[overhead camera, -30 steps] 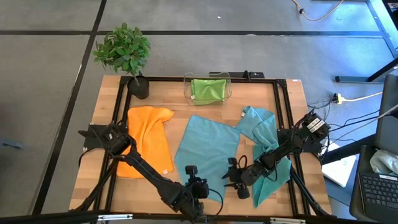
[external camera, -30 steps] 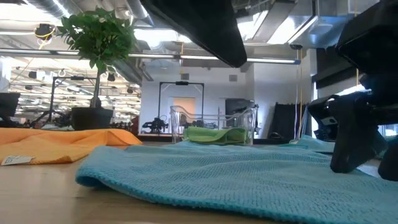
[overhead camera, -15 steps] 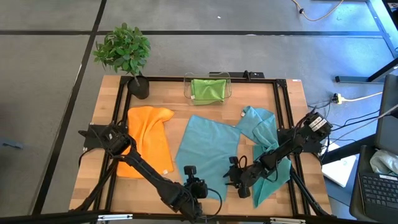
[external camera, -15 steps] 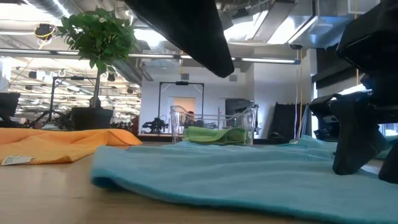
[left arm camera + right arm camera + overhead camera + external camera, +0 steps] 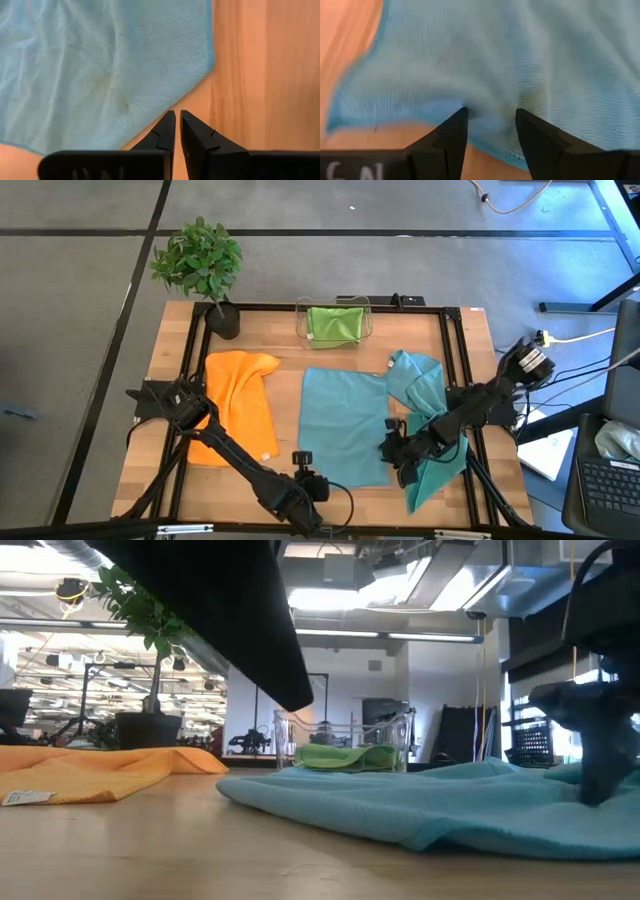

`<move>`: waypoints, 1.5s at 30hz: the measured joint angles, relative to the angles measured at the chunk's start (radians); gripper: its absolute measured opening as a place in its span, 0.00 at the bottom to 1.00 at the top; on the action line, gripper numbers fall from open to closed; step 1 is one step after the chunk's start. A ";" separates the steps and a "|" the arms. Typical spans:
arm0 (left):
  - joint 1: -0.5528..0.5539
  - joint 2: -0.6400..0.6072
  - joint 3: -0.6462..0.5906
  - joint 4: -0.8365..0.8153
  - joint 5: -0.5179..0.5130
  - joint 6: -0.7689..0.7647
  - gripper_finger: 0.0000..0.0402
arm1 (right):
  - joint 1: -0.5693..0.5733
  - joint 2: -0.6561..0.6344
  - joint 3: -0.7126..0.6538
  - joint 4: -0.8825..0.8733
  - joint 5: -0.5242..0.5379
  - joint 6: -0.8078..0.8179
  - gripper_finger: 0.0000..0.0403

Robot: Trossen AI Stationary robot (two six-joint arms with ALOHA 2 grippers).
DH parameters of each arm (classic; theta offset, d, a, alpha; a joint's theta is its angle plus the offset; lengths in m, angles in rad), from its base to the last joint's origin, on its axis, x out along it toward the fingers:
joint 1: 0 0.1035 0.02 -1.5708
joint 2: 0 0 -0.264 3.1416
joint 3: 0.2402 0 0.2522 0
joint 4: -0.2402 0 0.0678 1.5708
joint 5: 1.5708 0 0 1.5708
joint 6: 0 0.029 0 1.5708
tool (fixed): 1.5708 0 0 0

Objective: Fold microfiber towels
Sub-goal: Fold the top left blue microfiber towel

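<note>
Two black jointed arms, looped cables, wedge-shaped matte fingers (image 5: pixel 451 136).

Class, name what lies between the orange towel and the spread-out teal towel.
Only bare wooden table separates the orange towel from the teal towel, seen in the high view.

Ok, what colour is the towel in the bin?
Lime green towel in the clear bin; clearest in the high view.

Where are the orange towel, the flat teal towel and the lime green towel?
orange towel (image 5: pixel 238 405), high view, middle of the cloth.
flat teal towel (image 5: pixel 343 425), high view, centre of its spread surface.
lime green towel (image 5: pixel 335 324), high view, middle of the cloth, inside the clear bin (image 5: pixel 299 311), its left wall.
</note>
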 joint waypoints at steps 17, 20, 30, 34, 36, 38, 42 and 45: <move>0.002 0.033 -0.002 0.237 0.081 0.233 0.35 | 0.117 0.024 0.006 0.333 0.029 -0.035 0.42; 0.012 0.049 -0.002 0.283 0.093 0.309 0.37 | 0.147 0.059 0.006 0.333 0.054 -0.033 0.42; 0.052 0.102 -0.003 0.314 0.118 0.411 0.38 | 0.241 0.132 0.093 0.269 0.128 -0.076 0.42; 0.054 0.112 0.000 0.337 0.104 0.426 0.38 | 0.269 0.173 0.161 0.148 0.180 -0.063 0.42; 0.055 0.112 0.000 0.343 0.102 0.440 0.38 | 0.272 0.200 0.182 0.113 0.192 -0.033 0.42; 0.054 0.113 0.000 0.336 0.100 0.438 0.38 | 0.272 0.220 0.186 0.092 0.195 0.003 0.42; 0.054 0.113 0.000 0.338 0.097 0.438 0.38 | 0.272 0.247 0.187 0.095 0.195 0.054 0.42; 0.054 0.113 0.000 0.338 0.096 0.416 0.38 | 0.272 0.253 0.188 0.111 0.200 0.073 0.42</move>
